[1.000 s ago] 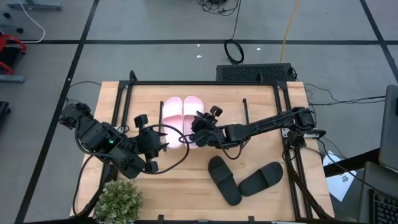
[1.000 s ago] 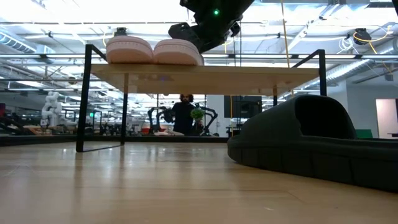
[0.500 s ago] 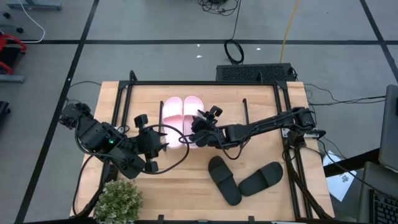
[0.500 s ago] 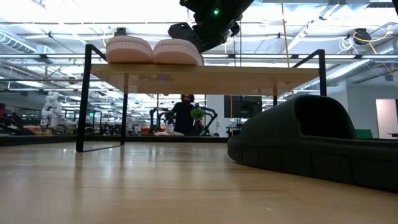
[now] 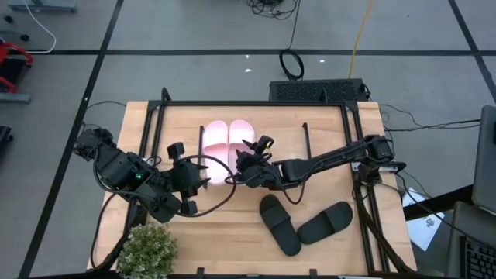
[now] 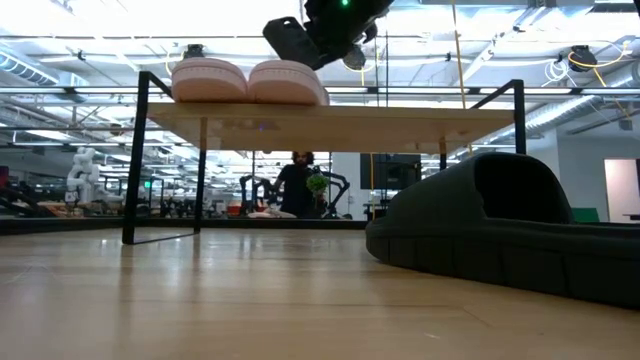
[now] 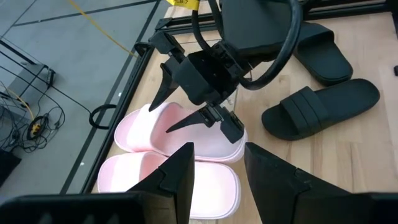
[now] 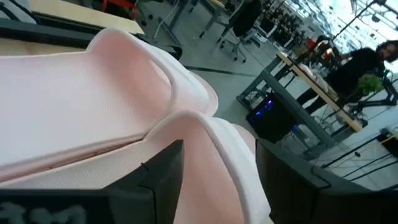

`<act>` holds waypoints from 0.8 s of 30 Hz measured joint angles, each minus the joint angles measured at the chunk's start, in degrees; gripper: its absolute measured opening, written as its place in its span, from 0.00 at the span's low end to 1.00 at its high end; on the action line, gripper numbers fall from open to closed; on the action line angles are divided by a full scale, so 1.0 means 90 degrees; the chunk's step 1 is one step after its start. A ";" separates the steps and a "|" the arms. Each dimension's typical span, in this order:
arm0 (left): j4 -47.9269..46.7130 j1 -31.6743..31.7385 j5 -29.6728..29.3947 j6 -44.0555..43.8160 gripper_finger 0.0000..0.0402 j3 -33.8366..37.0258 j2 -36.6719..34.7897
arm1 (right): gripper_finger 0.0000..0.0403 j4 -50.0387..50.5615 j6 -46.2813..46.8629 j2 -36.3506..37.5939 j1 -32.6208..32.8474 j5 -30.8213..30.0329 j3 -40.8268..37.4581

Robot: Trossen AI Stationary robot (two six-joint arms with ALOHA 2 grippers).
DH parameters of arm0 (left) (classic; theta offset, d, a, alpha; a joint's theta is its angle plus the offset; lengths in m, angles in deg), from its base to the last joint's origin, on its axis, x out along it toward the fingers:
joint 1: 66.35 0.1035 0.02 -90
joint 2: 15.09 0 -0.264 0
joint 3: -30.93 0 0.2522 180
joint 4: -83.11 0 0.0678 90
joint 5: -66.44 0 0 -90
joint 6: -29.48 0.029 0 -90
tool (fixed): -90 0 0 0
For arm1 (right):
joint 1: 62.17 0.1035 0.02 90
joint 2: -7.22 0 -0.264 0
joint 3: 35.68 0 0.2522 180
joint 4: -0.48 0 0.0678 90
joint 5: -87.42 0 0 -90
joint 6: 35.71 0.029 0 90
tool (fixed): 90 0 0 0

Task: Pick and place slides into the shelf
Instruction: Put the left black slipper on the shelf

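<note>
Setting: wooden tabletop (image 5: 232, 225) on a black frame, standing on a grey floor crossed by dark lines; cables trail on the floor beyond its far edge.
Shelf: light board on thin black legs (image 6: 330, 124), occupying the far half of the tabletop; the low view shows its board raised clear of the surface.
Pink slides: pair (image 5: 227, 140) lying side by side on the shelf, left of centre, touching each other (image 6: 248, 82).
Black slides: pair (image 5: 304, 222) on the tabletop at near right, off the shelf, angled toward each other; one fills the right of the low view (image 6: 510, 235).
Right claw: (image 5: 243, 160) reached in from the right, poised over the middle of the right-hand pink slide; its fingers (image 7: 186, 121) are spread apart and grip nothing.
Left claw: (image 5: 203, 173) waiting near the left of the tabletop, pointed toward the pink pair; its fingers (image 7: 176, 177) stand parted and empty.
Plant: small green bush (image 5: 149, 249) at the near left corner.
Background: a person (image 6: 295, 186) stands far off in the room.
</note>
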 joint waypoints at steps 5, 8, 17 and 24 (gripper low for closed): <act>-0.0001 0.0000 0.0000 0.0000 0.35 0.0000 0.0000 | 0.49 -0.0260 -0.0472 0.0143 0.0127 -0.0022 0.0000; 0.0000 0.0000 0.0000 0.0000 0.35 0.0000 0.0000 | 0.49 -0.0547 -0.0880 0.0313 0.0285 -0.0322 0.0000; -0.0002 0.0001 0.0002 -0.0002 0.35 0.0000 0.0000 | 0.49 -0.0695 -0.1750 0.0962 0.1301 -0.1204 0.0002; -0.0005 -0.0010 0.0005 -0.0002 0.35 0.0000 0.0000 | 0.49 0.0546 -0.1511 0.1263 0.2671 -0.1133 0.0002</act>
